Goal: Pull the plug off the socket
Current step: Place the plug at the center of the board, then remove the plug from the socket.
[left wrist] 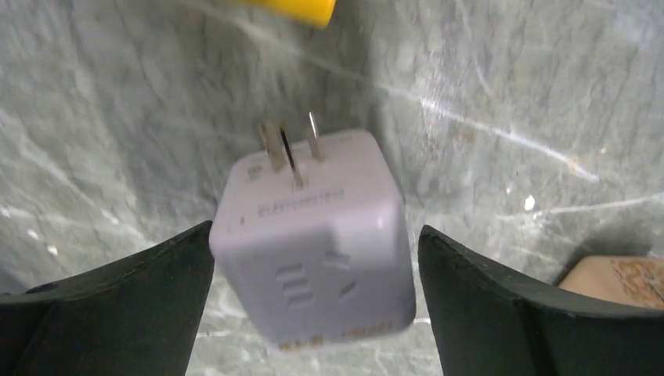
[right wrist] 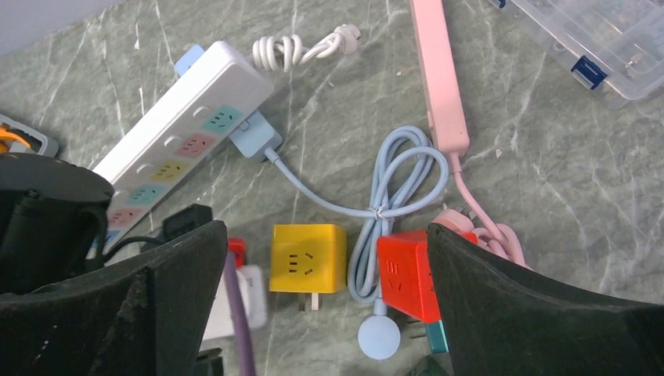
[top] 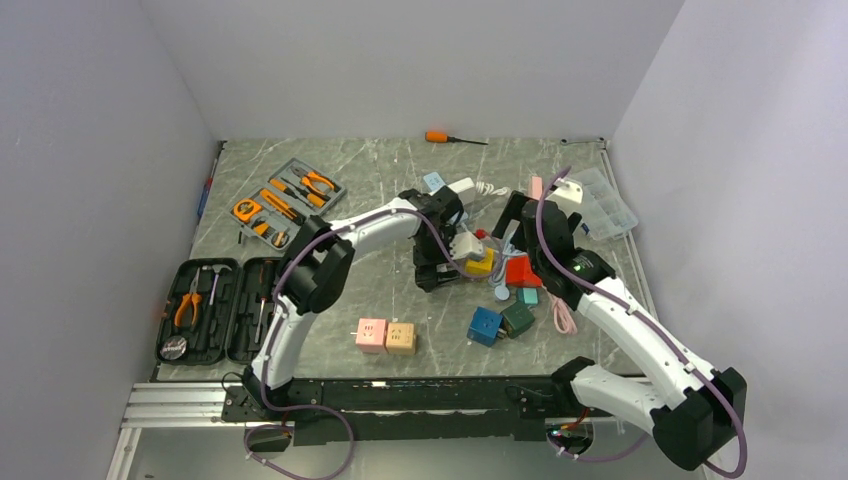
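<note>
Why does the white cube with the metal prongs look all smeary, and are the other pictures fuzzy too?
In the left wrist view the white cube plug is smeared, probably motion blur or too close for focus, and its printing can't be read. The right wrist view is sharp: the yellow cube and blue cable have crisp edges. The top external view is evenly lit, with soft shadows.
</note>
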{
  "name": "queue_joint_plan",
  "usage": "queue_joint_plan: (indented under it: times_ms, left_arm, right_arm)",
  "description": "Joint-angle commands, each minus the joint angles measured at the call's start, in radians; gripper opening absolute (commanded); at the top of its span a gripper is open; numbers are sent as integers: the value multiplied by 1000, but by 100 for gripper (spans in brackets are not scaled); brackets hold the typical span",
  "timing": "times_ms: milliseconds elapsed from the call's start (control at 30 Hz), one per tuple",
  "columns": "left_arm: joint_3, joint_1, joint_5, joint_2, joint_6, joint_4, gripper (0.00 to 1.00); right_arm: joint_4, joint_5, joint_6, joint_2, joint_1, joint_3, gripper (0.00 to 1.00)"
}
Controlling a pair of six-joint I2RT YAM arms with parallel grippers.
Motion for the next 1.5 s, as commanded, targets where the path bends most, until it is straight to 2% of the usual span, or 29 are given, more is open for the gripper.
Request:
queue_joint_plan:
  times_ms: [0, 167, 267, 333, 400, 500, 667, 767, 800, 867, 967, 1100, 1133, 1200, 1300, 1467]
  left_arm:
    - [48, 42, -4, -92, -60, -121, 99]
    - [159, 182, 39, -188, -136, -310, 99]
    - [252, 326, 157, -295, -177, -400, 99]
    - [265, 442, 253, -390, -193, -405, 99]
    - [218, 553, 311, -497, -226, -357, 100]
    - [96, 658, 282, -646, -215, -293, 100]
    - [-100, 709, 213, -785, -223, -232, 99]
    - [-162, 713, 156, -789, -194, -239, 100]
    - [-191, 713, 86, -795, -197, -205, 99]
    - [-224, 713, -2, -805, -210, -147, 99]
    - [-209, 713, -34, -816, -209, -169, 99]
    - [-230, 713, -29, -845, -230, -144, 99]
    - [-226, 713, -18, -844, -232, -152, 100]
    - [-215, 714, 11, -838, -233, -178, 99]
    - [-212, 712, 63, -839, -233, -185, 99]
    - [-179, 713, 72, -800, -232, -196, 99]
  right_arm:
    - [13, -44, -26, 17, -2, 76, 100]
    - [17, -85, -31, 37, 55, 76, 100]
    - [2, -43, -58, 64, 155, 93, 100]
    - [-16, 1, -75, 92, 245, 114, 100]
    - [-38, 26, -88, 119, 312, 134, 100]
    - [-68, 34, -111, 158, 418, 161, 100]
    - [-112, 83, -190, 234, 649, 184, 97]
    - [-182, 110, -185, 296, 741, 206, 81]
    - [-182, 69, -186, 304, 747, 206, 74]
    - [-151, -23, -196, 311, 751, 187, 62]
    - [-45, -64, -188, 289, 754, 83, 45]
    - [14, -142, -179, 293, 752, 58, 3]
    - [22, -188, -190, 299, 754, 59, 0]
    - [80, -320, -239, 310, 753, 33, 0]
    - [92, -362, -244, 343, 754, 7, 0]
    - [112, -403, -220, 373, 760, -2, 0]
